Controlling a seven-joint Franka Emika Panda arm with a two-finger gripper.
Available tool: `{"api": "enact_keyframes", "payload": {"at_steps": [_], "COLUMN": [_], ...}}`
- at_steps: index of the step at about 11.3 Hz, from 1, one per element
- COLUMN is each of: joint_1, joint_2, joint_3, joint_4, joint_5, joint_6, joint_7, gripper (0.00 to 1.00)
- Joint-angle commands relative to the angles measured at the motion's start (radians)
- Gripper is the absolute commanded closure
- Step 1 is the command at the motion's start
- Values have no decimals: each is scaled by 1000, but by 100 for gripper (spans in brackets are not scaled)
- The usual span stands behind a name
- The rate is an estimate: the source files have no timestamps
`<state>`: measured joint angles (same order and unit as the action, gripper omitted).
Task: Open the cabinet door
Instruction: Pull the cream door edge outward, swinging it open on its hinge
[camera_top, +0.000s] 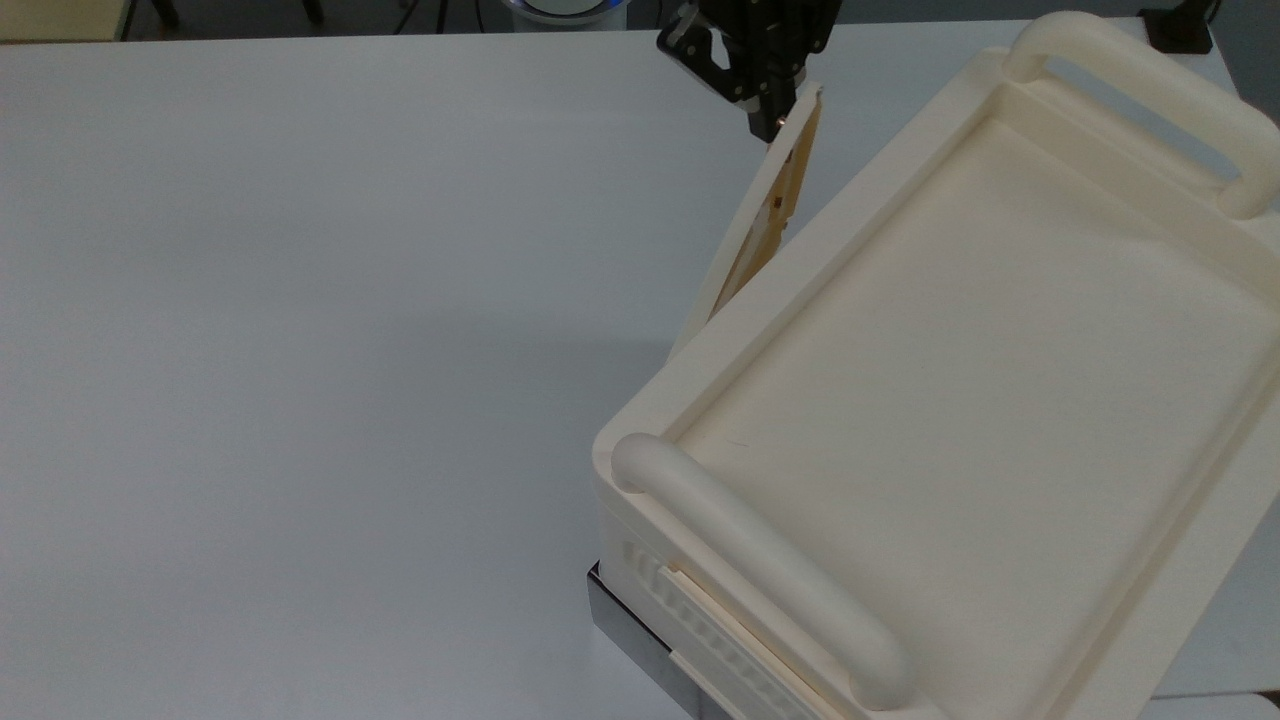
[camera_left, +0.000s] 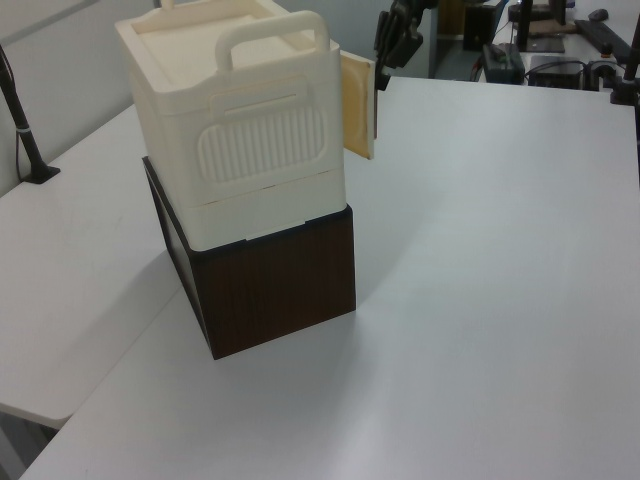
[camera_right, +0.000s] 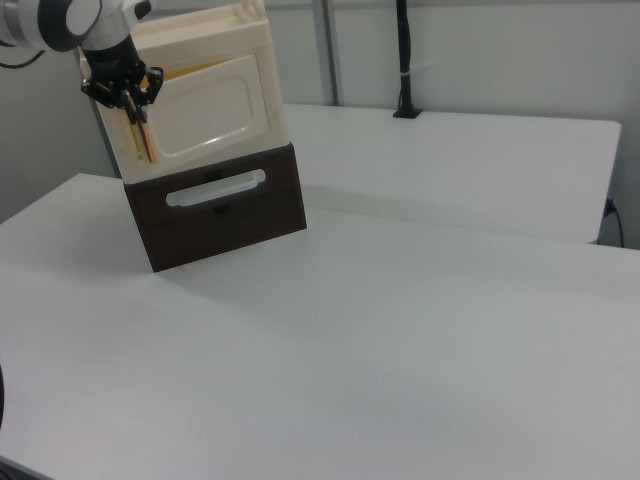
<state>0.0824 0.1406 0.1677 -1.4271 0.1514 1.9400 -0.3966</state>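
Observation:
The cream cabinet (camera_top: 960, 350) stands on a dark brown base (camera_left: 280, 280). Its cabinet door (camera_top: 762, 205), a thin flat cream panel, stands swung out from the cabinet's side, hinged at the end nearer the top view's bottom. The door's brownish inner face is turned toward the cabinet. In the left view the door (camera_left: 358, 105) juts out to the right of the cabinet. My black gripper (camera_top: 768, 118) sits at the door's free far end, shut on it. In the right view the gripper (camera_right: 130, 98) is at the door's left edge.
Thick rounded bar handles (camera_top: 760, 570) (camera_top: 1140, 100) run along both short ends of the cabinet top. A ribbed slat (camera_left: 262, 145) sits on the near end face. The white table (camera_top: 300, 350) spreads wide to the top view's left. A black pole (camera_right: 403, 60) stands behind.

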Motion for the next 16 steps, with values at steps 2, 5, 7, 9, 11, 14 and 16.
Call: {"api": "enact_keyframes", "payload": {"at_steps": [2,5,7,9,11,14,16], "joint_1": [-119,-228,-309,-384,-467,-510,-512], "joint_2": [-59,-58,-44,-27,-27,-44,-73], "joint_3": [-1,-5,-10,-10,-11,-63,-100], "joint_4": [-38,-33,-32,-30,-27,-9,-12], "joint_5": [0,0,0,-9,-12,-18,-18], "joint_6": [-94,-113,-99,-40,-1,-9,-18], "joint_7": [7,-4,-48,-67,-94,-108,-105], "gripper": [66,42,35,32,25,0,0]}}
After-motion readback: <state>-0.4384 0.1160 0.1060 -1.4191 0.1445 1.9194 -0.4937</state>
